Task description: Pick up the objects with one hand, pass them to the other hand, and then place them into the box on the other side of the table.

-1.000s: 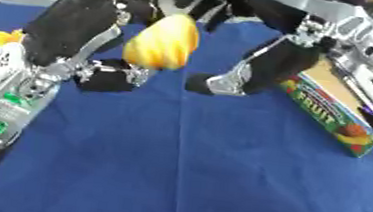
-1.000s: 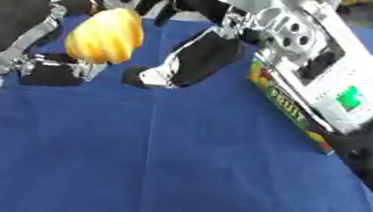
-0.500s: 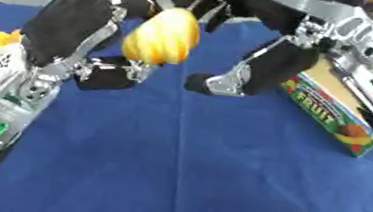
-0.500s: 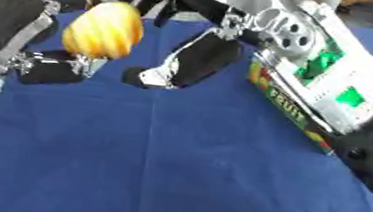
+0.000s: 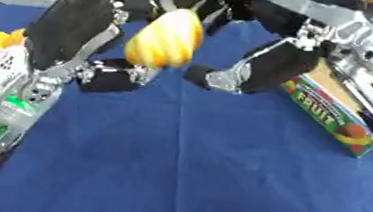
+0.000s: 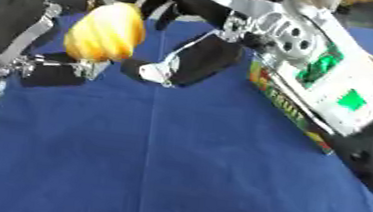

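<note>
The scene is viewed from the head, steeply downward and close; the blue table (image 5: pixel 217 172) is shared by both eye views.

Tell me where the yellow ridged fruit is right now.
The yellow ridged fruit is held up above the blue tablecloth, upper centre of the view, between the left hand and right hand.

yellow ribbed fruit (image 5: pixel 166 38) | tilted, airborne | fruit-printed box (image 5: pixel 336 121) at table's right
</note>
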Tool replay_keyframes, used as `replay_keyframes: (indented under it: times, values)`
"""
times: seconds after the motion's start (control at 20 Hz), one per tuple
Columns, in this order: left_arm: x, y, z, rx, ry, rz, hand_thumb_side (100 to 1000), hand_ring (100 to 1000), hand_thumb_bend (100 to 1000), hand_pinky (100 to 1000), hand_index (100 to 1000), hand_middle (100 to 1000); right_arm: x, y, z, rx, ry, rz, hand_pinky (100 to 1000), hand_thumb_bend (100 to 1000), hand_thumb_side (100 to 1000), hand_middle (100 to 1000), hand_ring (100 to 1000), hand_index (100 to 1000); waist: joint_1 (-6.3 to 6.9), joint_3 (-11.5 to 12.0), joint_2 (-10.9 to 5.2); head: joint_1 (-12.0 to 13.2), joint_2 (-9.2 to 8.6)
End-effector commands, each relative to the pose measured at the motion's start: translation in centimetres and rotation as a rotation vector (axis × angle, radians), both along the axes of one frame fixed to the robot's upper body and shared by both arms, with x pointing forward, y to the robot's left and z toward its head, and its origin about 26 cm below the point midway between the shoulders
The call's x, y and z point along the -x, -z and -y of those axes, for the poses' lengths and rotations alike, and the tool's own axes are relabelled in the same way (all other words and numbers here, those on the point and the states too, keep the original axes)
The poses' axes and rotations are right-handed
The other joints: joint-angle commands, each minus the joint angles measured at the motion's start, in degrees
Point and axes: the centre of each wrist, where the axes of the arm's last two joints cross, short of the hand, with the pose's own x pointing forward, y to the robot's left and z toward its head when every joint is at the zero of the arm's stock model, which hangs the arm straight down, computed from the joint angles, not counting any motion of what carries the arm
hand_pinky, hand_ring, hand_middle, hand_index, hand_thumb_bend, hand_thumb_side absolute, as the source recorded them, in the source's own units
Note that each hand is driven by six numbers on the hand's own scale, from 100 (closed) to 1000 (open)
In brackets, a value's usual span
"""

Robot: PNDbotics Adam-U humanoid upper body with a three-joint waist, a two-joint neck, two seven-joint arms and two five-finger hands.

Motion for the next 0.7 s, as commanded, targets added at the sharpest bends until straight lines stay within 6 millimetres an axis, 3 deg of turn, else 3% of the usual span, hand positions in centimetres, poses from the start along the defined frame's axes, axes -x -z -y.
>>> replay_keyframes:
  times: [0.05,0.7]
  values:
    - [0.43,-1.0,0.26,0.011,0.028,0.038,100,496,125,566,507,420,0.41,-0.79,0.16,0.0,-0.002,0.026,729,376,110,787,791,826,-0.68,0.08,-1.48,-0.28,-0.47]
    - [0.52,-1.07,0.74,0.026,0.071,0.043,100,490,123,563,503,413,0.51,-0.75,-0.25,0.01,-0.016,0.021,715,364,100,744,778,789,-0.59,0.4,-1.29,-0.47,-0.3]
